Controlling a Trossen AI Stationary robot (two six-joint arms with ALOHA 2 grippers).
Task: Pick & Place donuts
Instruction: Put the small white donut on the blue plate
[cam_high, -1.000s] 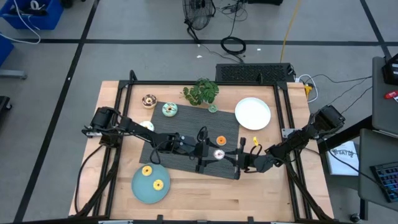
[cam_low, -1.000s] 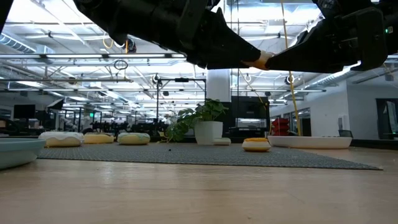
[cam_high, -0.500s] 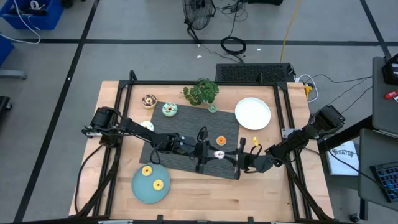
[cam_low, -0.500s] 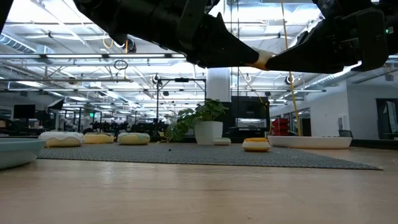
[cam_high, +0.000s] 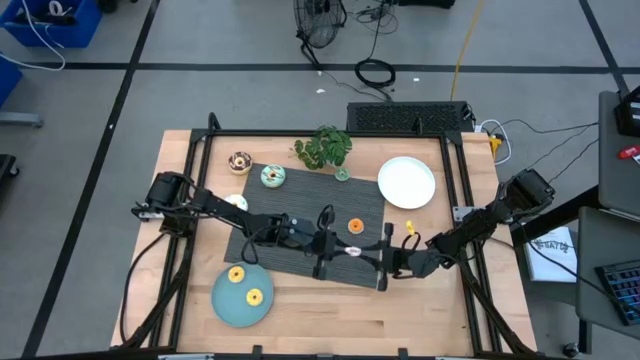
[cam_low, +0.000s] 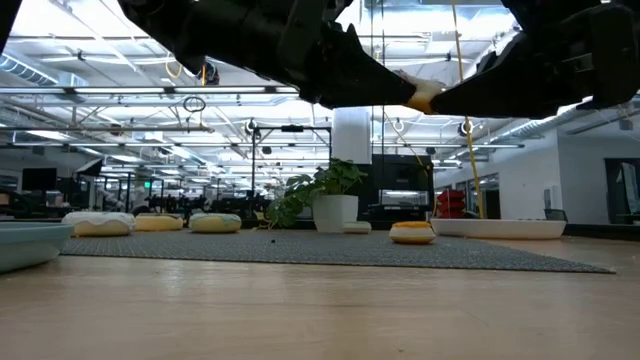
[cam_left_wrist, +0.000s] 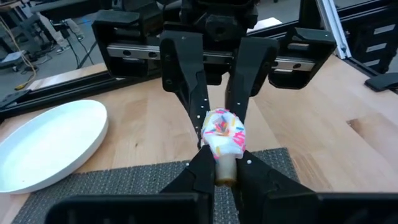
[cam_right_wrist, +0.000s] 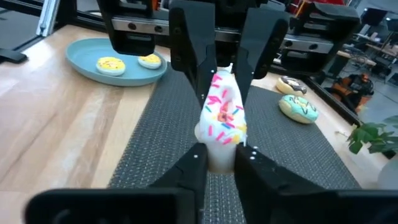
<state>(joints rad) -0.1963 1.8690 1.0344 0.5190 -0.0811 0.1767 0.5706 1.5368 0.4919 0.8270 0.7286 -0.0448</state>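
**Donut with white icing pinched between my two grippers**

Donut with sprinkles (cam_left_wrist: 222, 132) hangs above the dark mat (cam_high: 270, 200), at the centre of the high view. My left gripper (cam_high: 338, 247) pinches it from one side, my right gripper (cam_high: 368, 251) from the other. Fingers of both are narrow around it. Two yellow donuts (cam_high: 245, 285) lie on my teal plate (cam_high: 222, 305), lower left.

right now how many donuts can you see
7. Two yellow donuts on the teal plate; brown donut and teal donut far left; white donut by the left arm; orange donut on the mat; sprinkled donut between left pincer and right pincer. Arms may hide more.
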